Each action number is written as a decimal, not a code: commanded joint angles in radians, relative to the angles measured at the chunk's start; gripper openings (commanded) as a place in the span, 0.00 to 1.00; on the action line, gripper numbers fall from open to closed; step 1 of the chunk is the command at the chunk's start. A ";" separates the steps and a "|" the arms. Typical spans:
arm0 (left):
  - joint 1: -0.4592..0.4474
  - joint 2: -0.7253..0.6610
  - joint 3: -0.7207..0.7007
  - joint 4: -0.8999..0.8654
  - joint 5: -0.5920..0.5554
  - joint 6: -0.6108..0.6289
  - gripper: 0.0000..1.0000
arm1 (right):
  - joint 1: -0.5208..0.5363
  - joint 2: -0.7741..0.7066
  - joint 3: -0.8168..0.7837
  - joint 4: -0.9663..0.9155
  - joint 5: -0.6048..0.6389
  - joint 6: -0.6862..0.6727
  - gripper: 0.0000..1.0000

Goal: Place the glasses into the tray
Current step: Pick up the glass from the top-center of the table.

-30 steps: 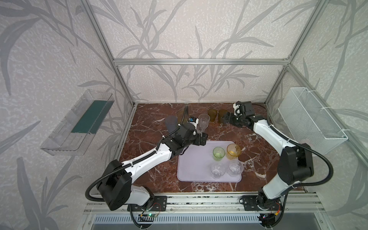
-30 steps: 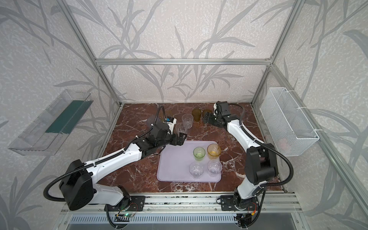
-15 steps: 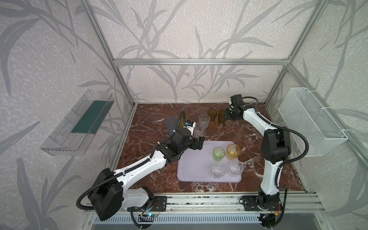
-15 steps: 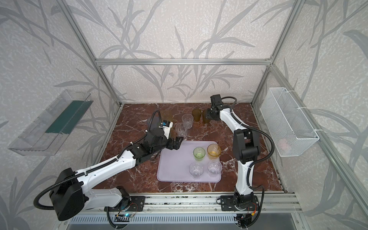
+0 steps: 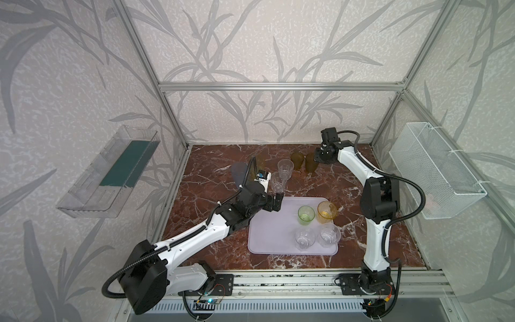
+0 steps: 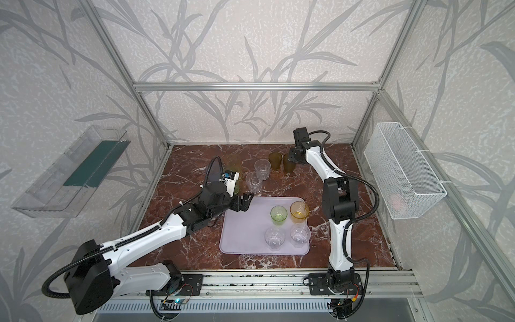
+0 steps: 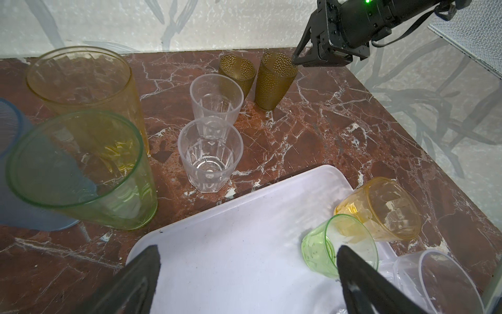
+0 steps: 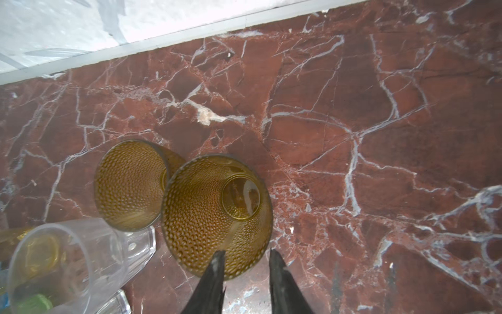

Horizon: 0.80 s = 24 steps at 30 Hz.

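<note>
Top views: we see the tray (image 5: 267, 242) flat on the tabletop (image 5: 206, 178), toward the front, between both arms.
Inside tray: four upright tumblers on its right half: short green tumbler (image 5: 306, 214), short yellow tumbler (image 5: 326, 212), front clear tumbler (image 5: 304, 238) and its clear neighbour (image 5: 329, 235).
Behind tray: nearer faceted tumbler (image 5: 278, 182) and farther faceted tumbler (image 5: 285, 168), both clear, close together on the tabletop.
Back row: two dotted ones side by side, left amber tumbler (image 8: 127, 185) and right amber tumbler (image 8: 212, 212).
Left wrist view: tall yellow tumbler (image 7: 89, 89), tall green tumbler (image 7: 81, 168) and blue-grey tumbler (image 7: 24, 217) bunched near the tray's corner.
Left tool (image 5: 276, 203): jaws wide, holding nothing, above the tray's far left corner.
Right tool (image 8: 245, 255): narrow, with a gap showing. One fingertip is over the right amber tumbler's mouth, the other outside its rim. We cannot tell whether either touches it.
</note>
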 commanded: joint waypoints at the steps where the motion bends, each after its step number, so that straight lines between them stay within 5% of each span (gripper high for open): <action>1: -0.003 -0.022 -0.026 0.016 -0.030 0.012 0.99 | -0.006 0.034 0.044 -0.055 0.040 -0.006 0.30; 12: -0.003 -0.010 -0.028 0.017 -0.026 0.006 0.99 | -0.006 0.121 0.136 -0.123 0.040 -0.015 0.30; 24: -0.003 -0.003 -0.026 0.025 -0.010 0.003 0.99 | -0.006 0.122 0.147 -0.151 0.038 -0.014 0.11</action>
